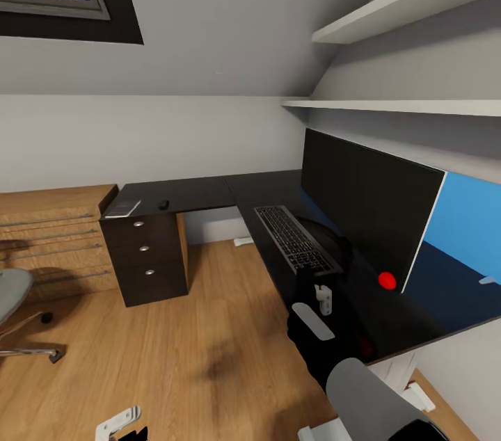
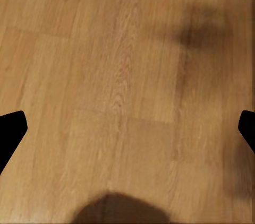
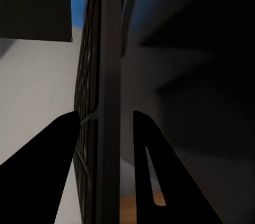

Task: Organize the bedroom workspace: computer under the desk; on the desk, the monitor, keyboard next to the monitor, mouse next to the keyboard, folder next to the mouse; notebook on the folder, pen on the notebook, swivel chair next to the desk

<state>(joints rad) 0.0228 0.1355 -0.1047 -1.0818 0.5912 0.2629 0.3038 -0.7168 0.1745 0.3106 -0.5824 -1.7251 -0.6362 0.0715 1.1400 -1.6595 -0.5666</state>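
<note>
The monitor (image 1: 362, 204) stands on the right wing of the black desk (image 1: 195, 192). In front of it lies the dark keyboard (image 1: 292, 238). My right gripper (image 1: 311, 282) is shut on the keyboard's near end; in the right wrist view the keyboard (image 3: 103, 102) shows edge-on, pinched in that gripper (image 3: 106, 115). On the desk's far left end lie the grey notebook (image 1: 124, 207) and the small black mouse (image 1: 163, 204). The swivel chair (image 1: 10, 295) shows at the left edge. My left gripper (image 1: 122, 423) (image 2: 133, 120) hangs open over the floor. The computer, folder and pen are out of view.
A dark drawer unit (image 1: 147, 257) sits under the desk's left end, beside a light-wood chest of drawers (image 1: 56, 239). White shelves (image 1: 403, 107) hang above the monitor. A blue wall panel (image 1: 466, 218) is behind it. Wood floor (image 1: 209, 330) lies between chair and desk.
</note>
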